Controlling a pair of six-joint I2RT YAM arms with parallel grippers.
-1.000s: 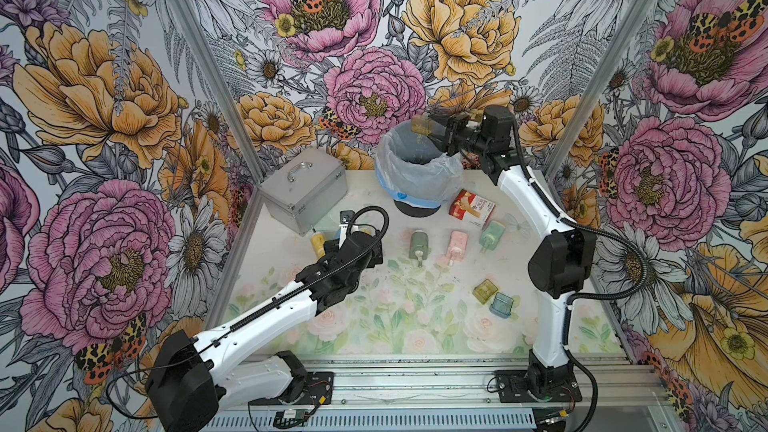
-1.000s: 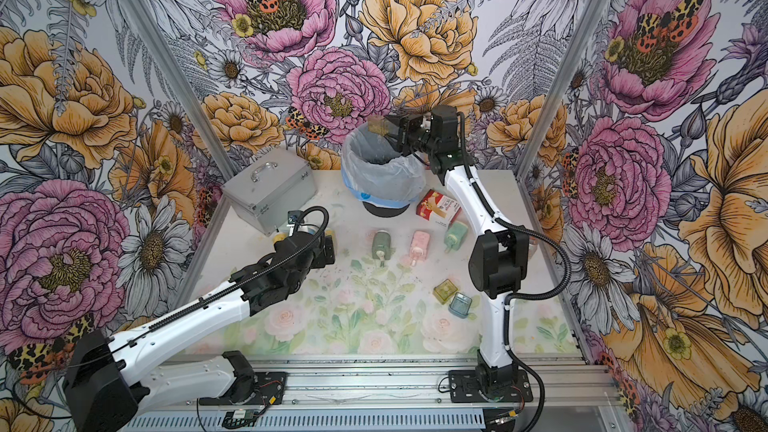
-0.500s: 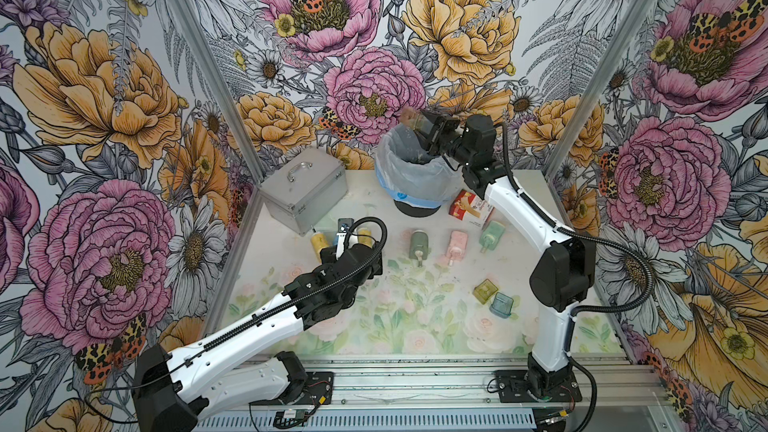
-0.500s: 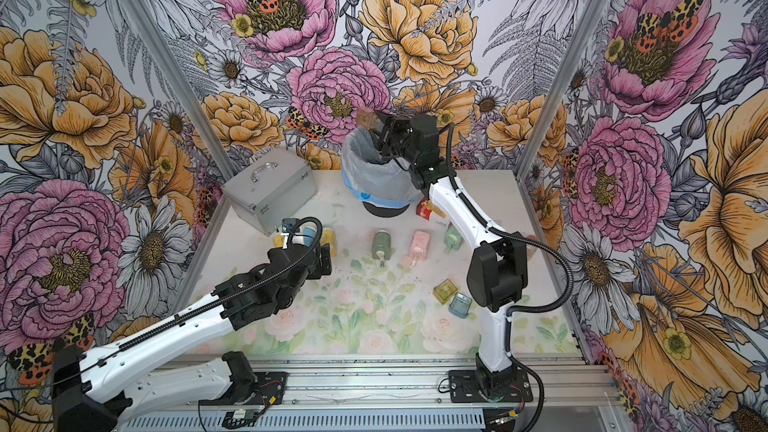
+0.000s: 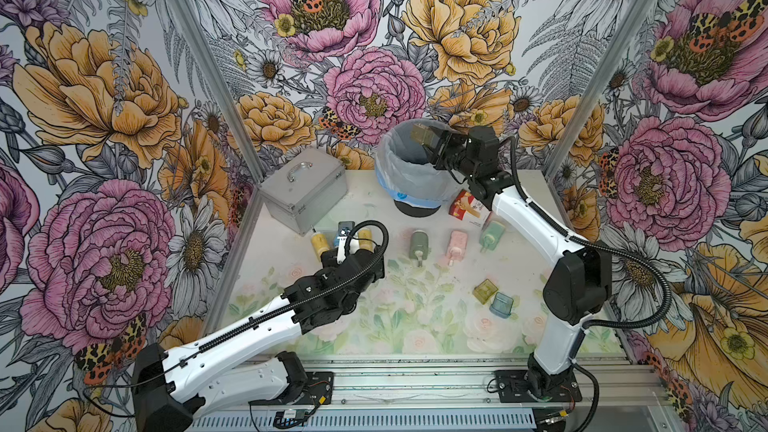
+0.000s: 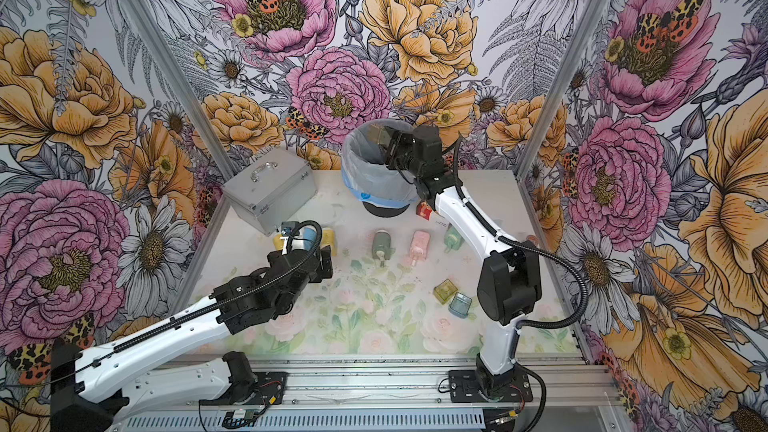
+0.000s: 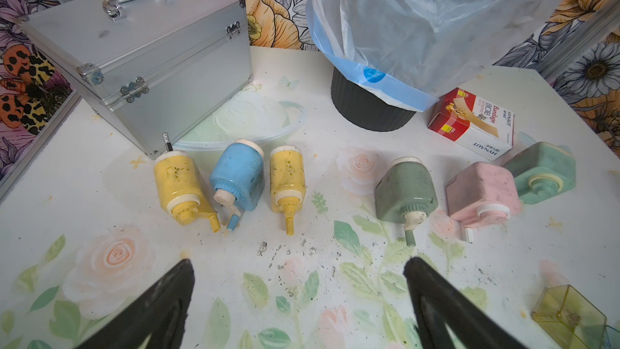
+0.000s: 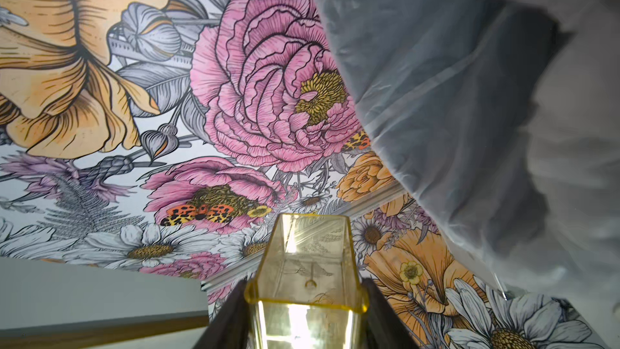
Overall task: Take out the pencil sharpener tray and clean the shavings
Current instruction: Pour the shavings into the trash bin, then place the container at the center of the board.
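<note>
- Your right gripper (image 5: 430,140) is clamped on the clear yellow tray (image 8: 305,256). In the right wrist view a dark finger (image 8: 224,323) presses against each side of it.
- In both top views you are holding that tray above the mouth of the bin (image 5: 415,211), toward its back rim. The pale liner bag (image 8: 469,95) is just beside it.
- The bin stands near the middle of the counter's back edge.
- Your left gripper (image 7: 298,260) is spread wide with nothing between its fingers. It hangs over the counter (image 7: 67,196), on the left half.
- The shavings (image 7: 285,253) lie as dark flecks scattered on the counter, between your open left fingers and the row of sharpeners.
- A yellow sharpener (image 7: 181,189), a blue sharpener (image 7: 238,176) and a second yellow sharpener (image 7: 288,179) lie side by side, just in front of the silver case (image 7: 134,55). The case sits in the back left corner.
- A dark green sharpener (image 7: 406,193), a pink sharpener (image 7: 481,193) and a mint sharpener (image 7: 540,176) lie in a row in front of the bin. The mint one is just beside the bandage box (image 7: 476,122).
- An olive tray (image 5: 485,290) and a blue tray (image 5: 500,305) lie side by side near the right edge. You cannot tell from these views whether they touch.
</note>
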